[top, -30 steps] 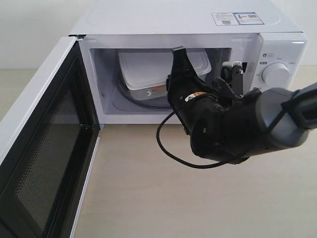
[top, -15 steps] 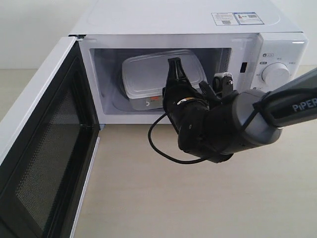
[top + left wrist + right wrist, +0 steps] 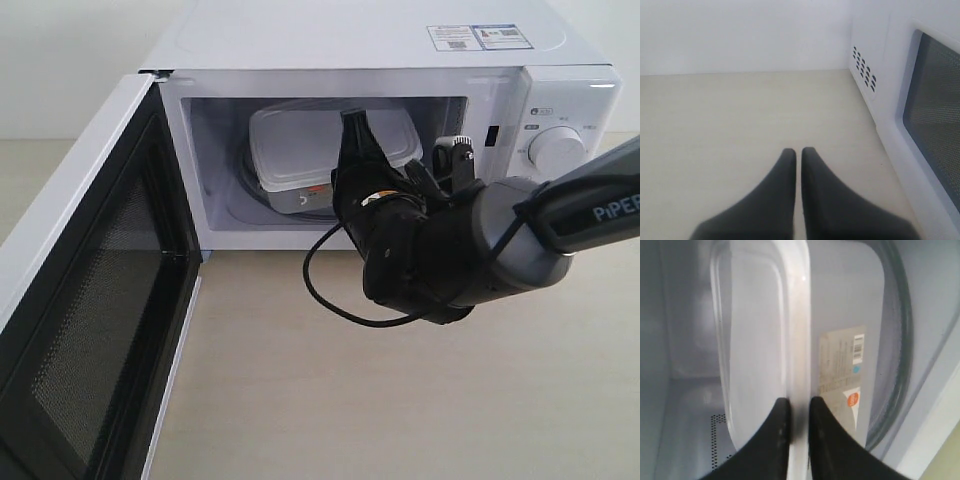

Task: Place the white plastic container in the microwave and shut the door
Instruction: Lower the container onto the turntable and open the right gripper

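The white plastic container [image 3: 300, 150], lid on and contents hidden, is inside the open microwave [image 3: 350, 40], its red-and-white label facing near. The right fingers [image 3: 779, 422] reach into the cavity and pinch the container's rim. The left fingers [image 3: 786, 167] are pressed together, empty, over the surface [image 3: 715, 115] beside the door [image 3: 90, 300], which stands swung wide at left.

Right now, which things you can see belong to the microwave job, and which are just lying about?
In the job: white plastic container, inside the microwave; door, open; right end effector, closed on the container's rim.

Just there: left end effector, shut above the table; stickers on the microwave's top.
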Controlling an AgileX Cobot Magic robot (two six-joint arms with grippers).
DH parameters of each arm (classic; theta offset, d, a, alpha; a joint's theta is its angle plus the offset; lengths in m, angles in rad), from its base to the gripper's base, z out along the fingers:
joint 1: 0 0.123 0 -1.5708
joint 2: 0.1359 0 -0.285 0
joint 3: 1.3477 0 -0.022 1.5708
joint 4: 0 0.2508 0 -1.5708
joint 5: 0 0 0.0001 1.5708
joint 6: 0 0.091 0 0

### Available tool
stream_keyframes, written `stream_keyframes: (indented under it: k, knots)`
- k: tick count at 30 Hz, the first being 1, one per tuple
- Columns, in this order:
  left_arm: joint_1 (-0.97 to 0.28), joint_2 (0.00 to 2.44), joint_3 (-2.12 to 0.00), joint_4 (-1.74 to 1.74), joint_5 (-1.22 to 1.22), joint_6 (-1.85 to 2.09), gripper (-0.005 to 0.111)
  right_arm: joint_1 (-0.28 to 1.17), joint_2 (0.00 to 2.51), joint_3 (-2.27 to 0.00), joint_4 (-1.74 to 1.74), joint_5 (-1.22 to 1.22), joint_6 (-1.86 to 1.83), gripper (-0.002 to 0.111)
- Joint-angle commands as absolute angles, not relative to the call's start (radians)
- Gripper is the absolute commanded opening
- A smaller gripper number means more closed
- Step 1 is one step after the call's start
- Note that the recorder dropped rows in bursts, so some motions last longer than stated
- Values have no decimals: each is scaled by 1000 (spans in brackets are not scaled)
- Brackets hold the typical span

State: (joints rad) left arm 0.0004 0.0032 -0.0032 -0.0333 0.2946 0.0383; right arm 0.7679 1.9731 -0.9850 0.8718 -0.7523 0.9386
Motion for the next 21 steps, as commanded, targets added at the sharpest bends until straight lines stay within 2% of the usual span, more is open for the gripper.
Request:
stream_keyframes:
  k: [1, 5, 7, 21]
  knots:
    - [6, 0, 0, -38, 296, 34, 4, 763, 1967, -992, 850, -780, 925, 12]
    - [6, 0, 0, -38, 296, 34, 4, 763, 1967, -992, 852, -780, 932, 42]
    - [6, 0, 0, -38, 296, 34, 4, 760, 1967, -992, 862, -780, 932, 51]
    - [6, 0, 0, -38, 296, 34, 4, 748, 1967, -992, 832, -787, 931, 51]
